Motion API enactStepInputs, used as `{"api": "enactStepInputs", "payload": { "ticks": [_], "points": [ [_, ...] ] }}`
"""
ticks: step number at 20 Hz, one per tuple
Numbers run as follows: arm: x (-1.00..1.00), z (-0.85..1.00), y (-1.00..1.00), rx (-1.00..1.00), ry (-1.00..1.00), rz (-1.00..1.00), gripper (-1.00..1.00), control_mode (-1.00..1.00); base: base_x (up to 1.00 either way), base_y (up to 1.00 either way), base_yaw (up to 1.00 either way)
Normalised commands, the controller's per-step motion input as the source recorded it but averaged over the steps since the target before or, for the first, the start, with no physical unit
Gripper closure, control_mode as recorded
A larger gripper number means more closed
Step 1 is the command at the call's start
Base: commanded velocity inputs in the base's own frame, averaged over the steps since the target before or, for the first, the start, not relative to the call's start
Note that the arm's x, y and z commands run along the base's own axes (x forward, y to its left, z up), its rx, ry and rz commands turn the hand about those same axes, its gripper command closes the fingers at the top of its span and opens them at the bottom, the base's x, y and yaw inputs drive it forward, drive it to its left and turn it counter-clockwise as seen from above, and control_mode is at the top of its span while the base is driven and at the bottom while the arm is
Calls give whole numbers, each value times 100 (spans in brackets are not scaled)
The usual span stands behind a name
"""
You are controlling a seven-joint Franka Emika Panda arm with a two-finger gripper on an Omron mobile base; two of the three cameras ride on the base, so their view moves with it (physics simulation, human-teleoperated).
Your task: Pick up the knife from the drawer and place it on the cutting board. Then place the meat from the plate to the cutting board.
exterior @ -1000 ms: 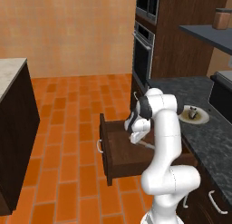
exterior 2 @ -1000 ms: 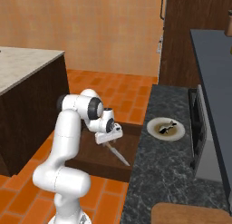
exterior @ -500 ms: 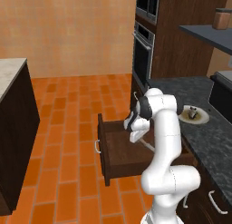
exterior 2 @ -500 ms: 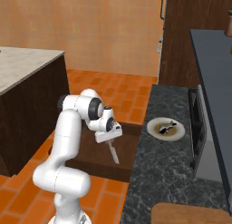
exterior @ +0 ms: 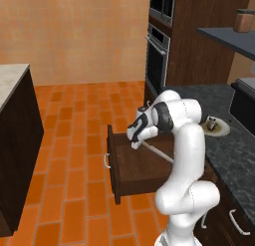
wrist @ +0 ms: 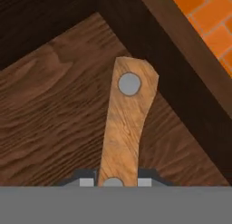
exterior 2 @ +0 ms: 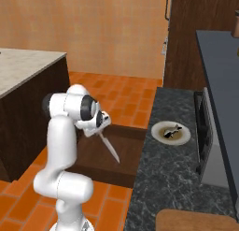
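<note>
Sim kitchen, orange tile floor, drawer (exterior: 133, 165) pulled open. End effector (exterior 2: 101, 127) pinching knife (exterior 2: 110, 147) by handle, blade angled down, prob so it lifts clear toward cutting board (exterior 2: 200, 220).

— What is carried by the bench (exterior 2: 172, 178)?
— A plate (exterior 2: 183, 136) with the meat (exterior 2: 172, 130) on it is seen on the dark speckled top, beside a dark appliance (exterior 2: 205, 132). A corner of the board (exterior 2: 196, 221) is seen at the near edge.
— And the drawer (exterior: 137, 168)?
— It is pulled out over the orange tiled floor (exterior: 74, 140); its wooden bottom is seen under the knife (exterior 2: 109, 147).
</note>
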Motion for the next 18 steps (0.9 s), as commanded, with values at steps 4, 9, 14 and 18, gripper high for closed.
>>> {"api": "enactStepInputs", "payload": {
  "ticks": [4,9,14,18],
  "points": [
    [-88,100,0,0,-36,18,100,-100,0,0,0],
    [-75,100,7,0,-27,23,100,-100,0,0,0],
    [-50,100,9,-4,-14,24,100,-100,0,0,0],
    [-37,100,6,-19,0,14,100,-100,0,0,0]
  ]
}}
